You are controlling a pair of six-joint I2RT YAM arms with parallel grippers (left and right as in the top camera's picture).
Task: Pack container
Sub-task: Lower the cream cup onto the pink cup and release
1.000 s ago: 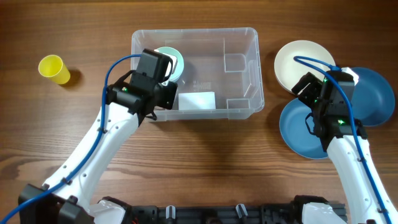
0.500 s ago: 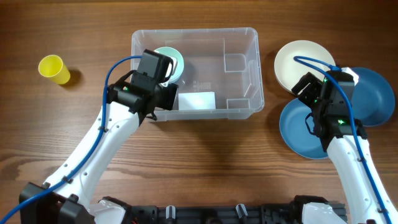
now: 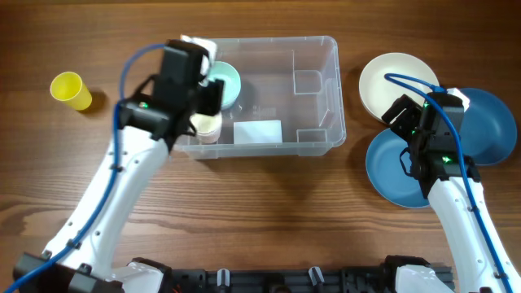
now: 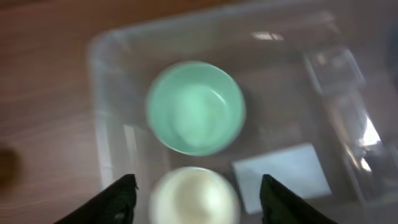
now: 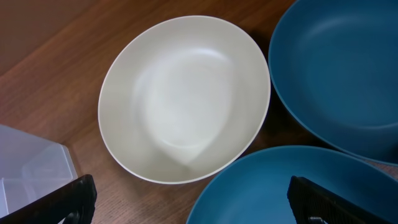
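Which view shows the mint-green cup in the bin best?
Left wrist: the mint-green cup shows whole, from above, if slightly blurred. Overhead shows only its right side, the left gripper covering the rest. Right wrist misses it entirely.

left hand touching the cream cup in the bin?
Apart. The left wrist view shows the cream cup sitting between the fingers of the left hand, with a plain gap on each side.

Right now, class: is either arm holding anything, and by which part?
Nothing is held. The left gripper, jaws open, hangs over the cream cup in the container, gaps on both sides; the right gripper, jaws open, hangs above the white bowl.
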